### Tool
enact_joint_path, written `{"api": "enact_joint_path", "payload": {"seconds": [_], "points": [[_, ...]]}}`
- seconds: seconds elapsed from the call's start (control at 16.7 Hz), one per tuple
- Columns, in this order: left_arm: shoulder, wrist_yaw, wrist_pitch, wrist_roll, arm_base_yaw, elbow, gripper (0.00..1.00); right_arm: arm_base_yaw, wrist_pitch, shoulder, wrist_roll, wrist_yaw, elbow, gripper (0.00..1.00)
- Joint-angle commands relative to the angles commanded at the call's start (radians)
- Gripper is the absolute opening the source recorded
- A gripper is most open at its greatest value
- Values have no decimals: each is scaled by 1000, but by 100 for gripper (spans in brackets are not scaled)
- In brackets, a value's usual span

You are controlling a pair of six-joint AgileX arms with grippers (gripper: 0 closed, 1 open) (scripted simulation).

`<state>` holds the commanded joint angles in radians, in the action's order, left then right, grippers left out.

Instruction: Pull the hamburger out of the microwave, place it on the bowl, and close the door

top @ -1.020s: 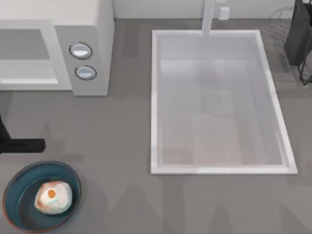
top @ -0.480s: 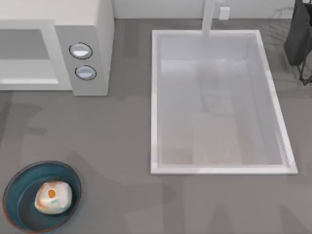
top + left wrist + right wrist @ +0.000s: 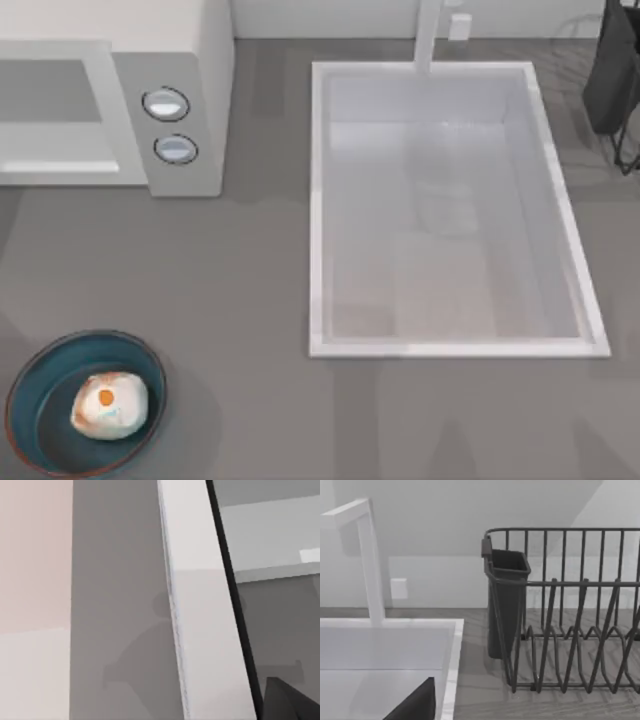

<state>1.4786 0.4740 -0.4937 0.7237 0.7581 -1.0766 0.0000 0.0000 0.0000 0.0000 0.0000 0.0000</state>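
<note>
The hamburger (image 3: 109,405) lies in the teal bowl (image 3: 40,400) at the table's front left, with nothing touching it. At the back left stands the white microwave (image 3: 200,60), its grey cavity (image 3: 50,90) open toward the front and its two knobs (image 3: 170,126) to the cavity's right. In the left wrist view a white panel with a black strip along it (image 3: 200,610) passes close by and looks like the door's edge. A dark part of my left gripper (image 3: 287,702) shows beside it. A dark part of my right gripper (image 3: 415,705) hangs over the sink's corner.
A large white sink (image 3: 315,200) with a faucet (image 3: 428,35) takes up the middle and right of the table. A dark wire dish rack (image 3: 570,610) with a cutlery cup (image 3: 506,600) stands at the back right. Grey counter (image 3: 240,300) lies between bowl and sink.
My left gripper, which was at the top view's left edge just above the bowl a second ago, has withdrawn out of that view. Hamburger and bowl have stayed put.
</note>
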Motion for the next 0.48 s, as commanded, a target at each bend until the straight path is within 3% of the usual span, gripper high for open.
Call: {"api": "enact_joint_path", "payload": {"seconds": [0.24,0.48], "points": [[172,141,-183,135,202,-191,0,0,0,0,0,0,0,100],[237,193,-254,187,281,-264,0,0,0,0,0,0,0,100]]}}
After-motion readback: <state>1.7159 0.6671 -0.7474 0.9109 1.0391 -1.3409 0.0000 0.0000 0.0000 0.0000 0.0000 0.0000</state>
